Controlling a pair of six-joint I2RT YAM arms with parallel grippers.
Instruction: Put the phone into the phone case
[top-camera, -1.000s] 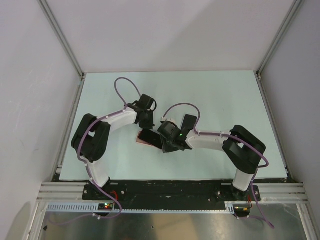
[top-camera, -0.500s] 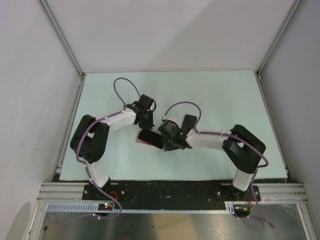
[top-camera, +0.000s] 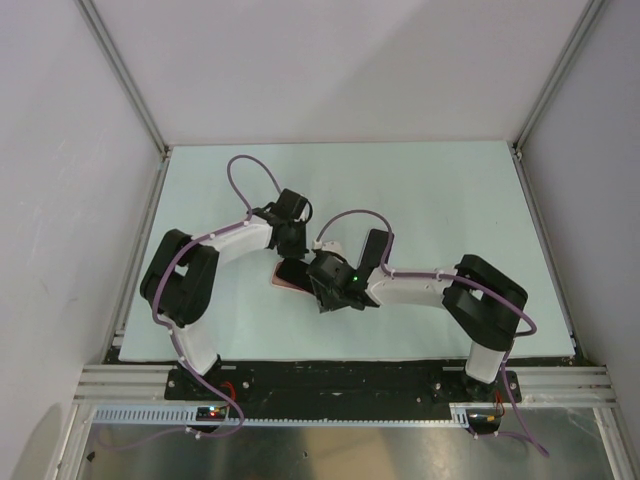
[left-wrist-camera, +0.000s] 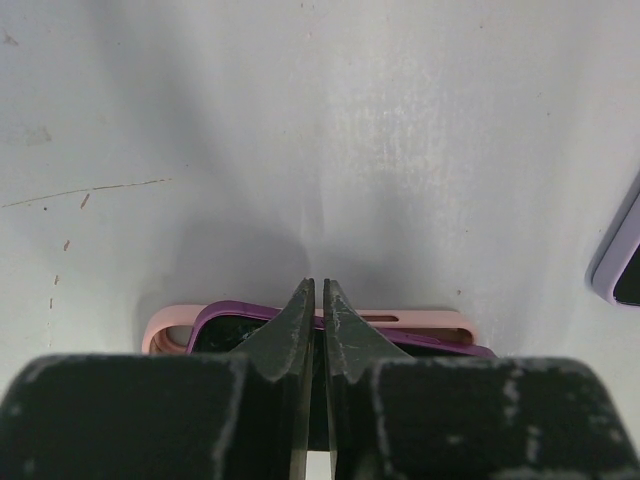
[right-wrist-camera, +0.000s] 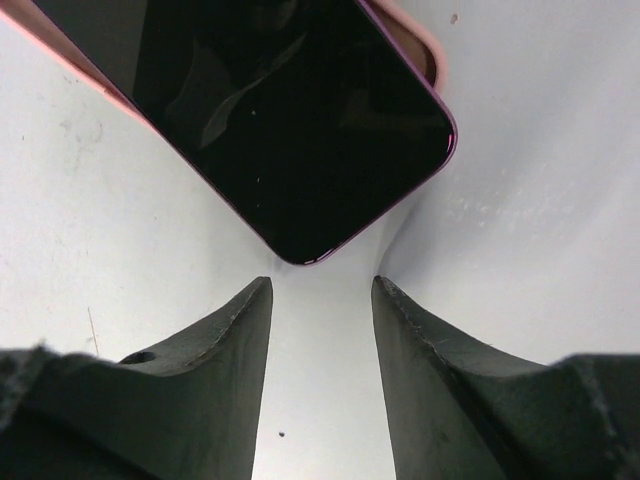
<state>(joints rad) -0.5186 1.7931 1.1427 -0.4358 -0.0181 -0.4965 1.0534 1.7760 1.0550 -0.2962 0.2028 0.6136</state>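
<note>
- When you check the top view, find the left arm (top-camera: 215, 250) bent at its elbow near the left edge of the counter (top-camera: 450, 190). Its forearm runs rightward to the centre, with the wrist tipped down.
- Note that the left jaws are closed to a hairline gap with nothing between them. Their tips sit at one edge of the phone (left-wrist-camera: 225, 318); you cannot confirm contact.
- Find the right arm (top-camera: 420, 288) with its elbow on the right and its forearm reaching leftward.
- Note that the right jaws stand apart and empty, with a phone corner just ahead of the gap.
- Locate the phone face up, mid-counter, lying on the phone case (right-wrist-camera: 418, 45). The pink rim shows past two of its sides, and you cannot tell whether it is seated.
</note>
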